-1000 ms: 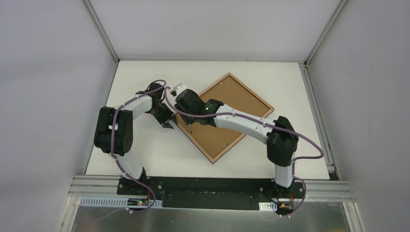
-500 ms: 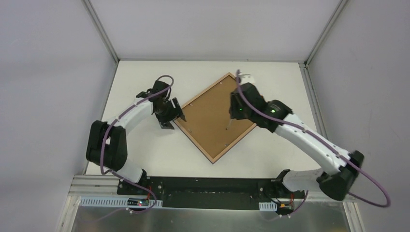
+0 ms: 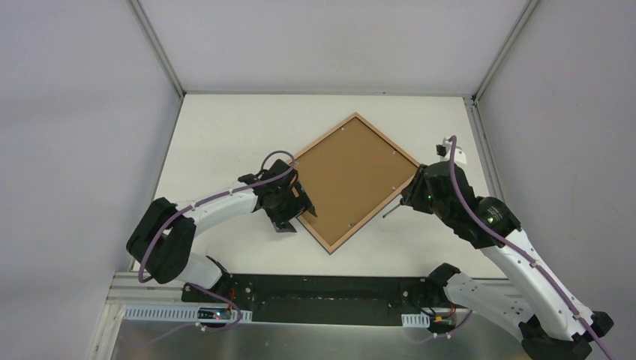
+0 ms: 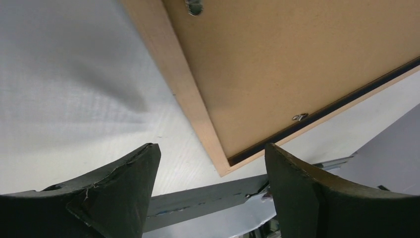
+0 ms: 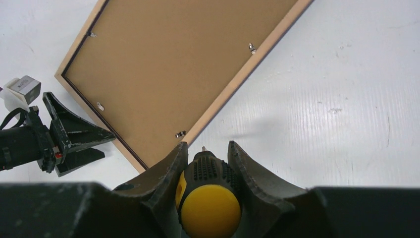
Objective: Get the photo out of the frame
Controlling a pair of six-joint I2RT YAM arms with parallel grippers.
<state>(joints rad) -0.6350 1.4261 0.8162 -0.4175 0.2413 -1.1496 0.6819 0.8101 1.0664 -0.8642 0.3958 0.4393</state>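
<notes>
White and faintly textured, the table [image 3: 225, 135] fills the floor of a small booth closed in by plain pale walls [image 3: 315, 45], with grey metal posts [image 3: 154, 45] running up its back corners. Along the near edge we see a ribbed aluminium rail [image 3: 337, 286] carrying the two arm bases.

On the middle of the table the frame [image 4: 179, 74] lies face down, turned like a diamond with one corner pointing toward the bases. Its rim is a thin band of smooth, light wood, and a dark line shows just inside it. Filling the frame is the backing board [image 3: 352, 176], flat, matte and brown like pressed fibre. Small metal tabs [image 5: 252, 48] sit along the edges of the board.

We find the left gripper [image 4: 213, 153] low beside the frame's lower-left side, its black wedge-shaped fingers spread wide with nothing between them.

We see the right gripper [image 5: 205, 148] just off the lower-right side of the frame, clamped on a screwdriver [image 5: 208, 198] with a knurled black grip and a rounded yellow cap, its thin shaft pointing down toward the table.
</notes>
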